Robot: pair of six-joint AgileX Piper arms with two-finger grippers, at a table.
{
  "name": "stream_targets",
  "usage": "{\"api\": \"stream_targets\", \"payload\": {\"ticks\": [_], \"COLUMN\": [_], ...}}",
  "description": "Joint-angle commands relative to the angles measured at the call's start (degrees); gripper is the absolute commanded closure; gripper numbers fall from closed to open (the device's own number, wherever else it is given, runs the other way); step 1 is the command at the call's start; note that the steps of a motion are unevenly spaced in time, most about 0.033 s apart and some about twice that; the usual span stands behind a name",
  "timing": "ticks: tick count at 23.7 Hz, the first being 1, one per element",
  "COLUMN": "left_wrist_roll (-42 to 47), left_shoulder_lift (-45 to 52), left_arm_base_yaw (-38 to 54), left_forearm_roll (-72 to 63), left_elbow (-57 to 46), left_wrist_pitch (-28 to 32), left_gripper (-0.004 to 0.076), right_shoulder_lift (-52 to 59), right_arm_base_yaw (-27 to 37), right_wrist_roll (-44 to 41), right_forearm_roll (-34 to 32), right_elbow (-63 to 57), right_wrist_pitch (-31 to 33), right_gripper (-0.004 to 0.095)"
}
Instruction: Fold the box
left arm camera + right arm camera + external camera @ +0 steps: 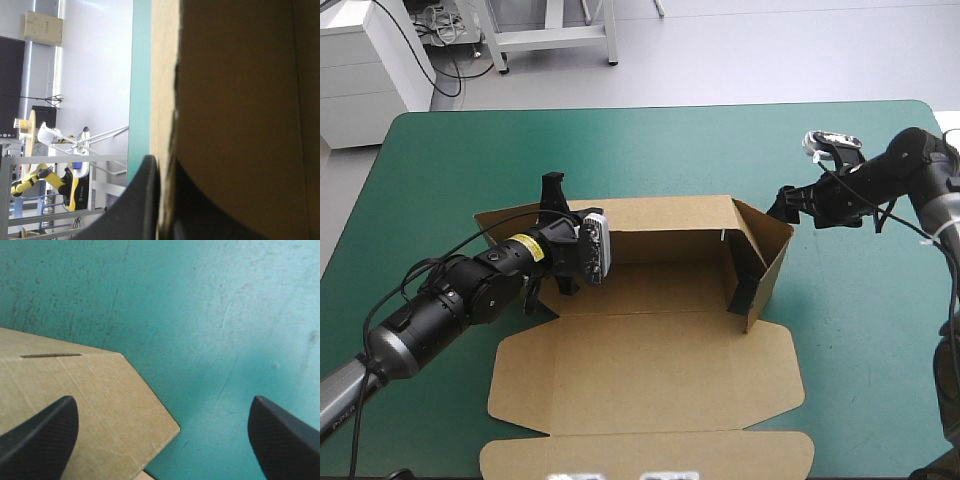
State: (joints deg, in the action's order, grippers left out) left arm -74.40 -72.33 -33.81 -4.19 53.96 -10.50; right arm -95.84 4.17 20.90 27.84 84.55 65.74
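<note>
The left gripper (161, 167) is pinching a wall of the box (650, 370); the right gripper (162, 402) is hovering open near the adjoining wall, which may flop outward unsupported.

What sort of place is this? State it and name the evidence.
Probably a robotics lab workbench: a table with a teal-green cover, the left gripper shut on a wall of the half-raised brown box, the right gripper open at its corner.
</note>
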Motion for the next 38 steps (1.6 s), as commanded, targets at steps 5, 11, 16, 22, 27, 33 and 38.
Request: {"api": "stream_targets", "payload": {"ticks": [5,11,16,22,27,33,38], "left_wrist_roll": [1.09,1.09,1.09,1.09,1.09,1.09,1.09], "left_shoulder_lift": [0.91,0.91,0.91,0.91,0.91,0.91,0.91], "left_arm_base_yaw": [-0.33,-0.33,-0.33,-0.33,-0.33,-0.33,-0.33], "left_forearm_roll": [-2.06,-2.06,-1.25,-1.25,-1.25,-1.25,-1.16], "left_elbow": [1.32,1.32,1.32,1.32,1.32,1.32,1.32], "left_wrist_pitch": [-0.53,-0.53,-0.53,-1.04,-1.04,-2.18,-6.41], "left_gripper": [0.0732,0.0732,0.0732,0.0732,0.0732,0.0732,0.0732], "right_shoulder_lift": [11.42,17.21,19.03,19.46,19.46,19.46,19.46], "right_arm_base_yaw": [0.08,0.08,0.08,-2.64,-9.32,-17.55,-22.35], "right_wrist_roll": [13.13,22.09,26.33,29.24,32.15,35.37,35.74], "right_forearm_roll": [12.92,17.34,19.12,20.07,21.20,21.20,20.10], "right_elbow": [-10.72,-17.92,-21.67,-26.65,-30.01,-30.01,-30.01], "right_wrist_pitch": [-7.29,-9.97,-8.03,-6.70,-14.91,-24.19,-30.93], "right_gripper": [0.0101,0.0101,0.0101,0.0101,0.0101,0.0101,0.0107]}}
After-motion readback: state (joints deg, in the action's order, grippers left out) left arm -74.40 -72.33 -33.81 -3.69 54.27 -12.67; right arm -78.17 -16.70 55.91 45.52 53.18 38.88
